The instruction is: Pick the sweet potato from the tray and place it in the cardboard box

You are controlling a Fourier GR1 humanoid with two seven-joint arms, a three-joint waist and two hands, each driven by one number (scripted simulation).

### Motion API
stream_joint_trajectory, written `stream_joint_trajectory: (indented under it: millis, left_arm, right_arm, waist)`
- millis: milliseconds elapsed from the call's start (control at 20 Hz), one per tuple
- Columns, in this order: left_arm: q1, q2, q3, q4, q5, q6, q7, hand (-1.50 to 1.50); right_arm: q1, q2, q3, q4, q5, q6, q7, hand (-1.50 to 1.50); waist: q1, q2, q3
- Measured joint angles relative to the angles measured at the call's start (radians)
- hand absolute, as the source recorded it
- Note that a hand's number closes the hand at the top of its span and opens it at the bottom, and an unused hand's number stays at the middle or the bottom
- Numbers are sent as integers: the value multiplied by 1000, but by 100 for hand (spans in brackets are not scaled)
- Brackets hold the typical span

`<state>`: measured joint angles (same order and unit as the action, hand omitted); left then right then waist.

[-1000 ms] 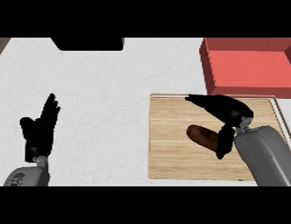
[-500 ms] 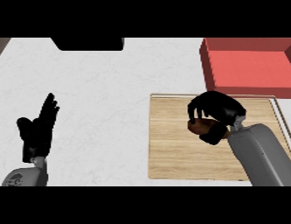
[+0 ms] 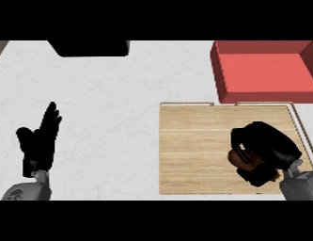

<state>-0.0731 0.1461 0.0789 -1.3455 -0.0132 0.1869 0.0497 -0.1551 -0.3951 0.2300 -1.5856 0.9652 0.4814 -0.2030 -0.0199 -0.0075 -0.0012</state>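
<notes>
Fingers of the right hand [image 3: 264, 149] curl round the sweet potato [image 3: 240, 160], hiding its axis.

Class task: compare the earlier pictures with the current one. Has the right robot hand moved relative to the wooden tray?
Yes. The right robot hand has pulled back toward the wooden tray's near edge, curled round the sweet potato.

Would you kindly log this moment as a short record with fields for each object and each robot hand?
sweet potato: held above the wooden tray, mostly hidden by the right robot hand
wooden tray: on the counter, just below the red box
red box: open, nothing visible inside
right robot hand: curled round the sweet potato, over the tray
left robot hand: open, fingers up, resting at the view's left
black object: at the counter's far edge
</notes>
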Motion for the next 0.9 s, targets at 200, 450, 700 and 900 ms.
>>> stream_joint_trajectory:
  millis: [200, 450, 700, 900]
  left_arm:
    - [3, 1, 7, -1, 0, 0, -7, 0]
    - [-17, -1, 11, 18, -5, 3, -6, 0]
    - [-7, -5, 6, 7, -7, 1, -9, 0]
    - [0, -16, 1, 6, -7, 1, -10, 0]
  right_arm:
    - [168, -71, -19, -160, 22, -75, -52, 150]
    - [325, -152, -131, -386, -48, -86, -122, 150]
    - [347, -173, -326, -571, -243, 17, -118, 150]
    - [303, -176, -506, -646, -427, 116, -61, 150]
  waist:
    - [2, 2, 0]
    - [-3, 3, 1]
    - [-1, 2, 0]
    - [3, 3, 0]
